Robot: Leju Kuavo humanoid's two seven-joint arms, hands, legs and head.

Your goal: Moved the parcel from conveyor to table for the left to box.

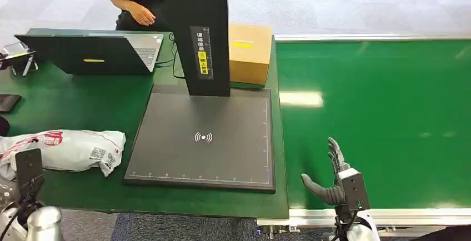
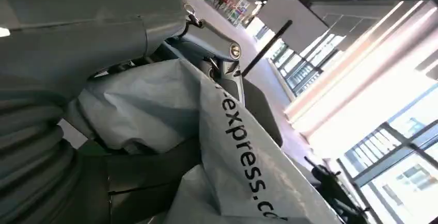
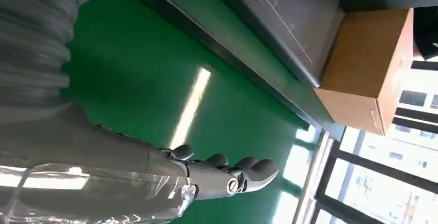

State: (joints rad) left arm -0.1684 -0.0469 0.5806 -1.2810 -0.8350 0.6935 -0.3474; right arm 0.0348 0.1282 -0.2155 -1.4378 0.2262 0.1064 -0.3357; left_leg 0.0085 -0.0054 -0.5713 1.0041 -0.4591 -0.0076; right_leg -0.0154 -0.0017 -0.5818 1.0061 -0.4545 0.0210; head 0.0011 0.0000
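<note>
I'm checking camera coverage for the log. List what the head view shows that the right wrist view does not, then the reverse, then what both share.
Head view alone: the white parcel lying on the table beside the scanner pad, the open laptop, the black scanner column, and a person's hand behind the laptop.

Right wrist view alone: bright windows beyond the belt.

Both: the green conveyor belt, the dark scanner pad, the cardboard box standing behind the pad, and the right robot hand, open over the belt, holding nothing.
</note>
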